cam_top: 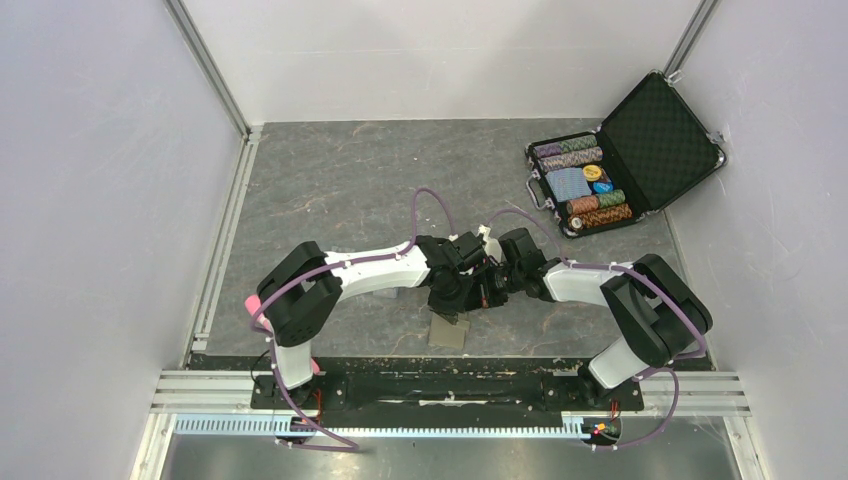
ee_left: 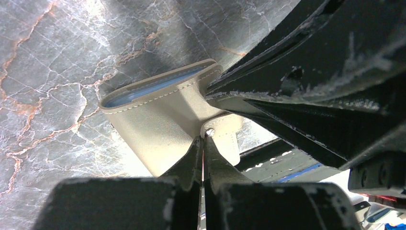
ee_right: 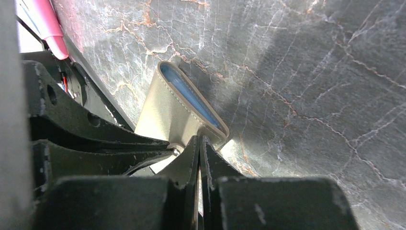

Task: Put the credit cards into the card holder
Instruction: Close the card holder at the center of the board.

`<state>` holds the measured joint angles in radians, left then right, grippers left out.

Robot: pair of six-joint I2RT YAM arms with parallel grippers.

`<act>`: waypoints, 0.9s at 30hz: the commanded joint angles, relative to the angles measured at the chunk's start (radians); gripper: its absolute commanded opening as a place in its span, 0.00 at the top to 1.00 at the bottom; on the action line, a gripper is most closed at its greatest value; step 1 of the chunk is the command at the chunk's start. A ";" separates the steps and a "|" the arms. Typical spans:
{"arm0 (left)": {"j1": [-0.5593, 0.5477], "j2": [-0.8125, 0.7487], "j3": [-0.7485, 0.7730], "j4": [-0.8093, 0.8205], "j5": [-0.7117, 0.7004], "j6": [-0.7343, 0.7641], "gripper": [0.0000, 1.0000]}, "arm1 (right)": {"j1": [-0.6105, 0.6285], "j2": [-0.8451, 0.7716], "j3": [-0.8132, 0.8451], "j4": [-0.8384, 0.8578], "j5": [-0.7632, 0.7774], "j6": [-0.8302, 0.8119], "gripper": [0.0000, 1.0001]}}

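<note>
Both sets of jaws are pressed together. The left gripper (ee_left: 203, 143) pinches the snap tab and the right gripper (ee_right: 199, 143) an edge of the small olive-tan stitched bifold card holder (ee_left: 158, 120), apparently lifted off the grey marbled table (cam_top: 330, 170). Skinny grips, so one uneven tug and it probably slips out.

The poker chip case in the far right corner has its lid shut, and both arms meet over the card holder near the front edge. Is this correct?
Not quite. The poker chip case has its lid open, chips showing, as the top external view shows; the left arm and right arm do meet over the card holder near the front edge.
</note>
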<state>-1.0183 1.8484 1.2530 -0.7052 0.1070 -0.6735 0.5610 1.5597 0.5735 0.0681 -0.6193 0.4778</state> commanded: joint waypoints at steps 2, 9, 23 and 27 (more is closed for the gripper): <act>-0.002 -0.031 -0.021 -0.028 -0.018 -0.023 0.98 | 0.013 0.008 -0.027 -0.056 0.061 -0.037 1.00; -0.003 -0.055 -0.035 -0.026 -0.016 -0.035 0.98 | 0.013 0.008 -0.031 -0.059 0.062 -0.036 1.00; -0.008 -0.091 -0.017 -0.008 -0.001 -0.042 0.98 | 0.014 0.003 -0.036 -0.064 0.062 -0.040 1.00; -0.012 -0.076 -0.016 -0.009 0.008 -0.041 0.98 | 0.014 0.001 -0.038 -0.064 0.062 -0.040 1.00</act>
<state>-1.0199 1.8053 1.2232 -0.7017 0.1070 -0.6876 0.5632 1.5566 0.5667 0.0666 -0.6197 0.4755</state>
